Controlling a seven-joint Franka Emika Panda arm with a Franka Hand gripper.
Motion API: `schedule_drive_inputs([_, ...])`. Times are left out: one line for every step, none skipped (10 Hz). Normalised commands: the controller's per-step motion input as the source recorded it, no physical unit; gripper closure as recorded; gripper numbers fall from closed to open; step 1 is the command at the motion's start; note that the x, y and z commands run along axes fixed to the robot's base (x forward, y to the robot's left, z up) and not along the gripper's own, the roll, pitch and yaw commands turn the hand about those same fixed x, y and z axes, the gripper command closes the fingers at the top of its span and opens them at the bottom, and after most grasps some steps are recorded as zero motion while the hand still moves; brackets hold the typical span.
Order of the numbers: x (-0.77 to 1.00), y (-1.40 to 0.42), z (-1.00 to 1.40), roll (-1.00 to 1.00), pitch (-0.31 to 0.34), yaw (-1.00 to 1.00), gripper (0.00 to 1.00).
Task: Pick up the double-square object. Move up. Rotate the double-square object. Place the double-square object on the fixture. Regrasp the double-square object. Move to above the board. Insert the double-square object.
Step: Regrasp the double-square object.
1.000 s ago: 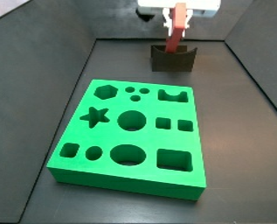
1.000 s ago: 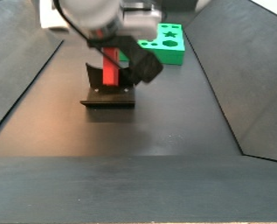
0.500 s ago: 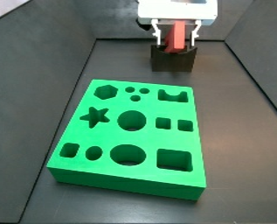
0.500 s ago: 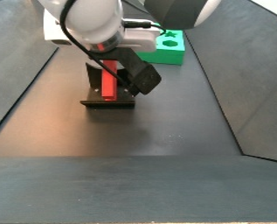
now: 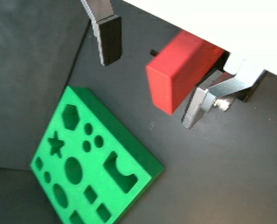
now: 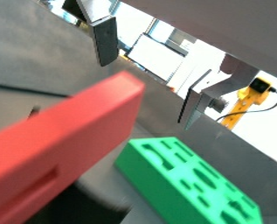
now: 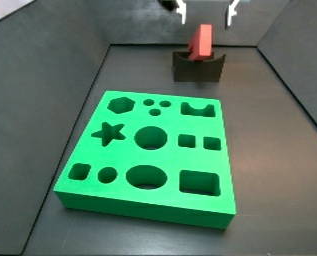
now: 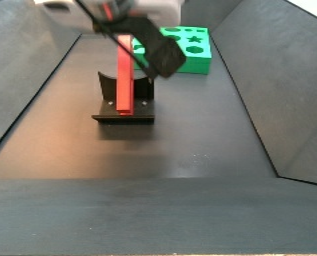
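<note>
The red block (image 7: 201, 41) rests slanted in the fixture (image 7: 198, 67) beyond the board's (image 7: 154, 150) far edge, long axis tilted, directly below the gripper (image 7: 208, 11) (jaws spread wide, gripping nothing), so regrasping should need a straight descent.

— Where is the red block (image 7: 201, 42) sitting?
— It is propped in the notch of the fixture (image 7: 197, 68), leaning well over; in a side view it (image 8: 125, 76) is rising well above the dark fixture (image 8: 125, 108).
— And the gripper?
— The gripper (image 7: 205, 12) is hovering just above the block's top, fingers spread and gripping nothing; in a wrist view the fingers (image 5: 107, 37) are standing clear of the block (image 5: 182, 71) on either side.
— The board?
— The green board (image 7: 153, 152) is lying flat nearer the camera, apart from the fixture, its star, hexagon, circle and square holes all showing empty.
</note>
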Motion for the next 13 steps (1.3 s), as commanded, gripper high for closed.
schedule_drive_inputs([-0.02, 0.01, 0.62, 0.03, 0.038, -0.06, 0.0])
schedule_drive_inputs([-0.01, 0.01, 0.49, 0.03, 0.034, -0.06, 0.0])
schedule_drive_inputs([-0.01, 0.02, 0.23, 0.02, 0.032, -0.04, 0.0])
schedule_drive_inputs([0.15, -0.72, 0.77, 1.0, 0.048, 0.06, 0.0])
schedule_drive_inputs([0.13, -0.67, 0.72, 1.0, 0.048, 0.06, 0.0])
schedule_drive_inputs([0.09, -0.58, 0.64, 1.0, 0.045, 0.06, 0.0])
schedule_drive_inputs([0.01, -0.32, 0.39, 1.0, 0.041, 0.06, 0.0])
schedule_drive_inputs([-0.02, -0.14, 0.17, 1.0, 0.039, 0.06, 0.0])
schedule_drive_inputs([0.0, -0.08, 0.04, 1.0, 0.039, 0.06, 0.0])
schedule_drive_inputs([0.0, -0.06, 0.04, 1.0, 0.04, 0.06, 0.0])
schedule_drive_inputs([-0.01, -0.04, 0.04, 1.0, 0.038, 0.06, 0.0])
schedule_drive_inputs([-0.01, -0.03, 0.02, 1.0, 0.037, 0.06, 0.0])
schedule_drive_inputs([-0.01, -0.03, 0.01, 1.0, 0.033, 0.06, 0.0])
